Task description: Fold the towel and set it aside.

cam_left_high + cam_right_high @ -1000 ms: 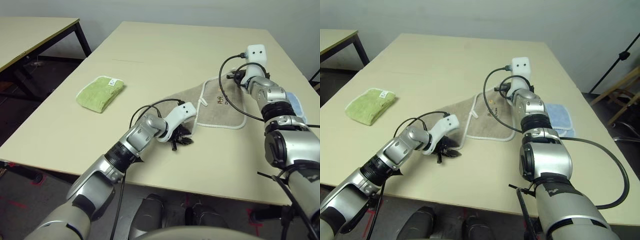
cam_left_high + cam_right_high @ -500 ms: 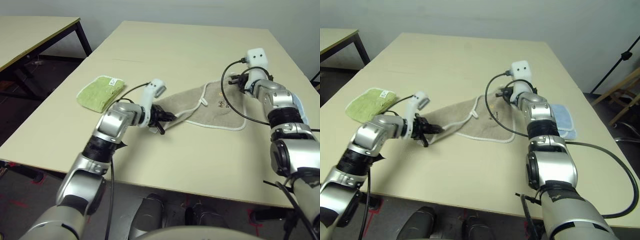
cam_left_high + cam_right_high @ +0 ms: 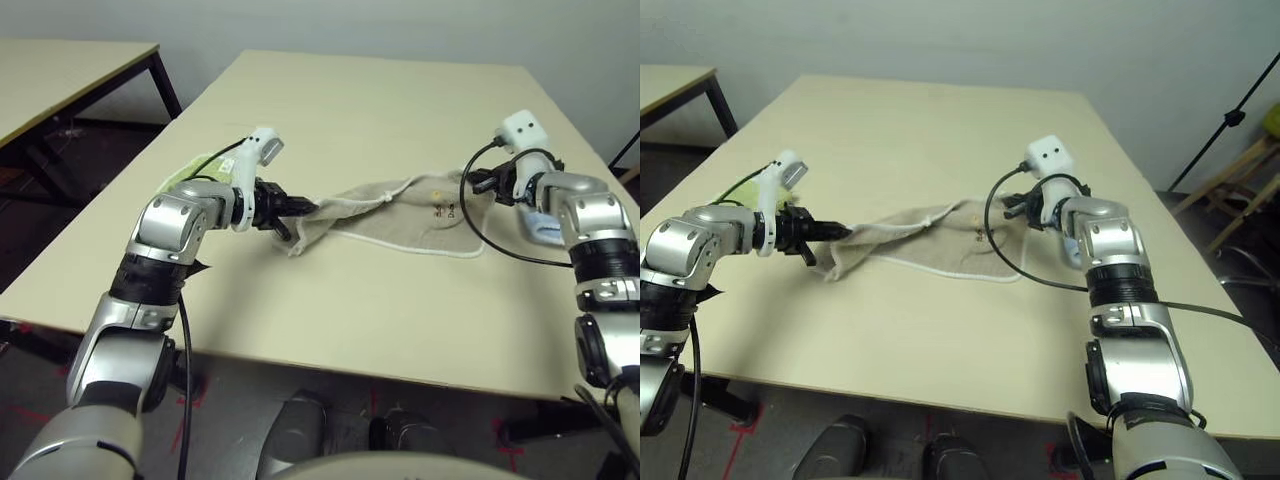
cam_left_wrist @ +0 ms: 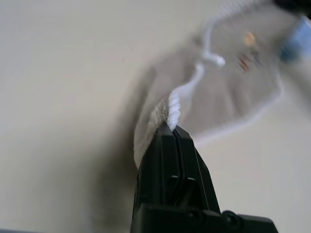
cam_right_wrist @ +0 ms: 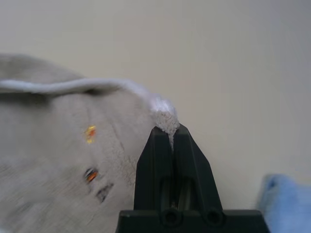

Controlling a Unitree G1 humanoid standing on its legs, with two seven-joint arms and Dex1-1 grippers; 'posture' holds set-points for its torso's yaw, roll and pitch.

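While stretched between both arms, lay across the middle of the desk (image 3: 380, 330) as a beige-tan terry towel (image 3: 400, 212) with white stitched edging, wide at the robot's right and narrowing to a bunched rope toward the left. Carried small orange embroidery (image 5: 90, 131) with dark lettering near the right corner. Sagged onto the desk along its near edge, with a folded flap drooping just below the left pinch point.

Clenched on the towel's left corner: left end effector (image 4: 170, 130), black fingers pressed together with white edging bunched at the tips, held just above the desk. Clenched on the towel's far right corner: right end effector (image 5: 167, 133), fingers pressed together on a tuft of cloth and edging.

Partly hidden behind the left forearm, at the desk's left side: lime-green folded towel (image 3: 190, 172). Just beside the right arm, near the desk's right edge: light blue folded towel (image 5: 286, 204). Beyond the desk to the left: second desk (image 3: 60, 70) with dark legs.
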